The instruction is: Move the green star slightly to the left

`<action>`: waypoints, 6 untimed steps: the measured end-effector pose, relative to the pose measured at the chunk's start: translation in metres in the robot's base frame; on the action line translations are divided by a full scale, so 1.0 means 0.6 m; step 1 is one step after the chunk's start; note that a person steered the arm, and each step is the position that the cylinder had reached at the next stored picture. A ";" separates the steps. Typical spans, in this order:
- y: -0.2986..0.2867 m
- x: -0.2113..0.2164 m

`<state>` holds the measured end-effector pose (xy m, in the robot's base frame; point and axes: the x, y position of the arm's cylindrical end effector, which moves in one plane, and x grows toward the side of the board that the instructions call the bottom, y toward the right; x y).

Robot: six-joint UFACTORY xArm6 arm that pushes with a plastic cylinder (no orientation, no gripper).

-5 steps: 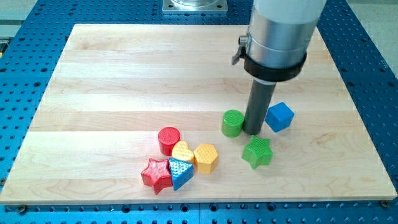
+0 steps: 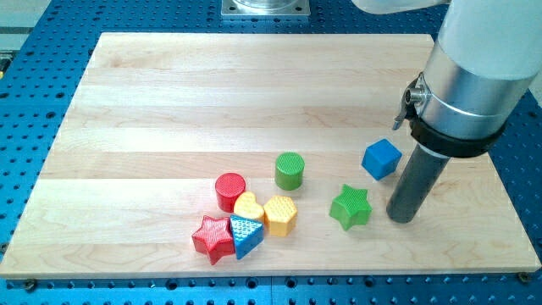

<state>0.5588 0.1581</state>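
Observation:
The green star [image 2: 351, 207] lies on the wooden board [image 2: 169, 102] toward the view's lower right. My tip [image 2: 401, 219] rests on the board just to the star's right, a small gap apart from it. A blue cube [image 2: 381, 158] sits above the star and to the tip's upper left. A green cylinder [image 2: 290, 170] stands to the star's upper left.
A cluster lies at the view's lower middle: a red cylinder [image 2: 229, 191], a yellow heart [image 2: 249, 206], a yellow hexagon [image 2: 280, 214], a red star [image 2: 212, 238] and a blue triangular block [image 2: 246, 235]. The board's right edge is well away from my tip.
My tip has moved from between the green cylinder and blue cube to the right of the green star. The green cylinder has shifted left.

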 end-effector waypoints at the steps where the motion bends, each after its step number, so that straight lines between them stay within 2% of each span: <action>1: -0.054 0.000; 2: -0.086 -0.001; 3: -0.069 -0.003; 4: 0.041 -0.015; 5: 0.091 -0.072; 6: 0.058 -0.124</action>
